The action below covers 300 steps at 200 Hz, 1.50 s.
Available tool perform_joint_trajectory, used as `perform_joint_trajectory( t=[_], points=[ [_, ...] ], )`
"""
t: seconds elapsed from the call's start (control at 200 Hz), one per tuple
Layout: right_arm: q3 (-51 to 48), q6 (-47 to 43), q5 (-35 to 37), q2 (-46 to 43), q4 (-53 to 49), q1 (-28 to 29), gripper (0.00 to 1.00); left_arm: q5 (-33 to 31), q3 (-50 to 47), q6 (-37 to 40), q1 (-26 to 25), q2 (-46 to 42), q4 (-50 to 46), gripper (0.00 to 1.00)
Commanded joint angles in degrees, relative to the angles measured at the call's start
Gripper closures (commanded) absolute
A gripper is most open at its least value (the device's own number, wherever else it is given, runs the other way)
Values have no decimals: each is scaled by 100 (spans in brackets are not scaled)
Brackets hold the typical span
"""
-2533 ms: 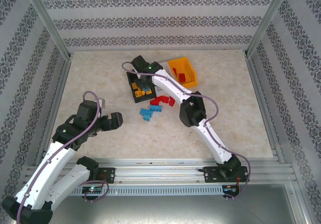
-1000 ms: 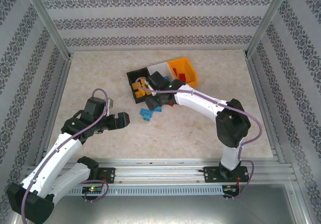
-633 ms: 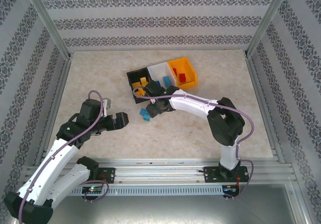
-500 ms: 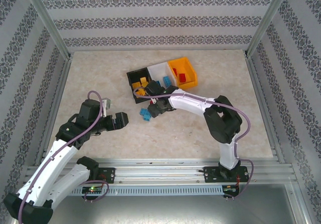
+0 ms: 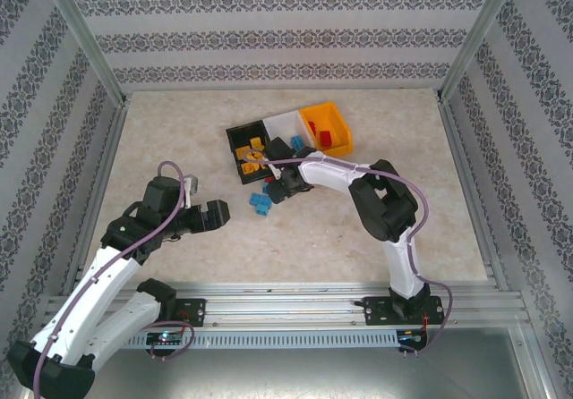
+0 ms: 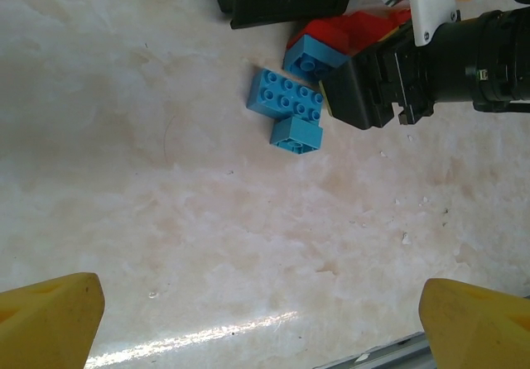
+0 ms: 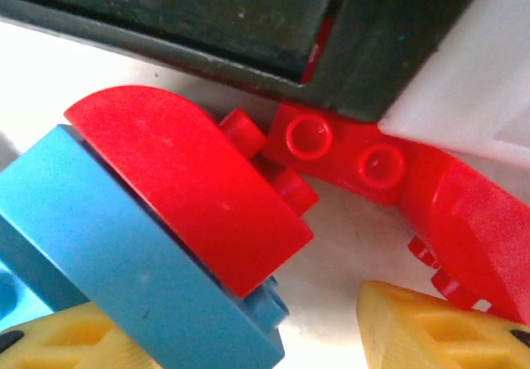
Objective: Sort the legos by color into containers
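Two glossy red bricks (image 7: 190,187), one curved | left fingers (image 6: 50,319) spread | right fingers (image 7: 431,328) unclear

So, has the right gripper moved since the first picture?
Yes. The right gripper left the far corner of the black bin and came toward its base, to the loose bricks.
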Motion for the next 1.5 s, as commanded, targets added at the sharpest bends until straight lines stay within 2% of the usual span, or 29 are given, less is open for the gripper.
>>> perform_joint_trajectory(
  t=[0.0, 0.385, 0.665, 0.779, 1.074, 1.219, 1.494],
  points=[
    [235, -93, -212, 235, 110, 63, 43, -28, 133, -7, 80, 1, -189, 2],
    [-89, -105, -316, -154, 553, 498, 55, -3, 99, 35, 81, 54, -131, 2],
    [76, 40, -316, 21, 647, 529, 82, -27, 139, 72, 87, -4, -254, 1],
    [101, 121, -277, -27, 630, 556, 90, -75, 149, 98, 90, -69, -352, 1],
    [-784, 289, -78, -1223, 732, 573, 91, -55, 109, 63, 89, -16, -218, 1],
    [-1111, 331, 37, -1819, 710, 373, 90, 12, 65, 20, 96, 35, -93, 1],
    [-157, 238, 371, -1315, 350, -579, 91, 104, -9, -66, 91, 29, -58, 1]
  ],
)
